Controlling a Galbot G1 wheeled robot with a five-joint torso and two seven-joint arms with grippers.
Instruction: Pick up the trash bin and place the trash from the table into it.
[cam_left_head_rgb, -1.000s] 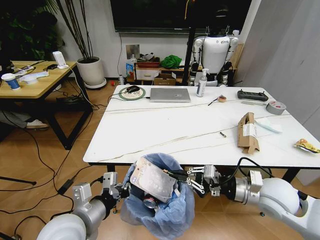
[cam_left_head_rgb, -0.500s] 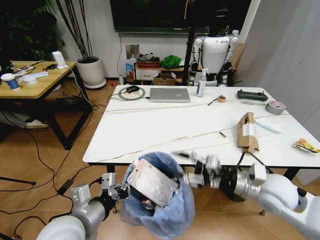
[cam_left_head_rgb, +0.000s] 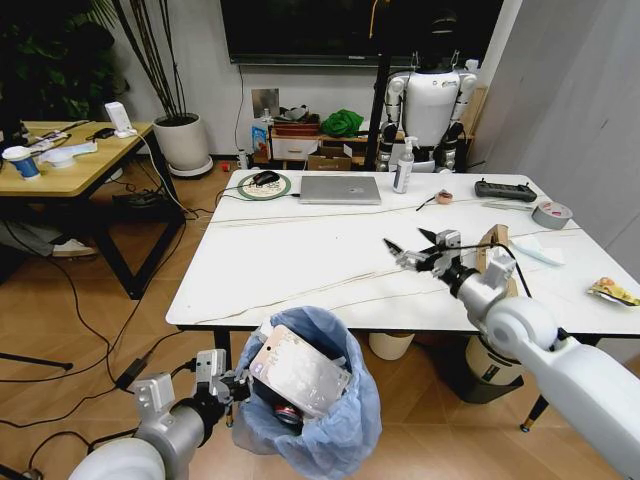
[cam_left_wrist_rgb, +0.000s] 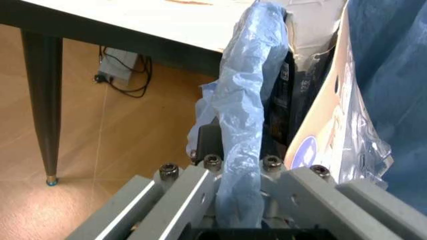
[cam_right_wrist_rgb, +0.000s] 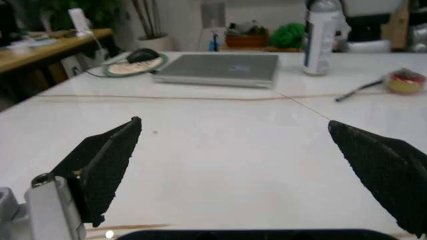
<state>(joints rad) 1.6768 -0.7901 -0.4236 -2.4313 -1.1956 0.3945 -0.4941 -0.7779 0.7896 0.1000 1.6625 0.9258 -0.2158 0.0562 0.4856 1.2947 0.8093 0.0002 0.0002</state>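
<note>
The trash bin (cam_left_head_rgb: 318, 412), lined with a crinkled blue bag, hangs just in front of the table (cam_left_head_rgb: 300, 262) near its front edge. My left gripper (cam_left_head_rgb: 226, 386) is shut on the bin's rim, and the left wrist view shows the bag (cam_left_wrist_rgb: 241, 125) pinched between its fingers. A flat white packet (cam_left_head_rgb: 301, 371) leans inside the bin, over a red can. My right gripper (cam_left_head_rgb: 413, 244) is open and empty above the tabletop, left of the torn brown cardboard box (cam_left_head_rgb: 494, 264). A white paper (cam_left_head_rgb: 541, 251) and a yellow wrapper (cam_left_head_rgb: 612, 291) lie at the table's right end.
A silver laptop (cam_left_head_rgb: 340, 189), a mouse on a round pad (cam_left_head_rgb: 264, 182), a spray bottle (cam_left_head_rgb: 403, 167), a black controller (cam_left_head_rgb: 505, 189) and a grey tape roll (cam_left_head_rgb: 552, 213) sit along the far side. A wooden desk (cam_left_head_rgb: 70, 165) stands left.
My right gripper let go of the white packet at the bin and swung over the table toward the cardboard box. The packet stays in the bin, which the left gripper still holds.
</note>
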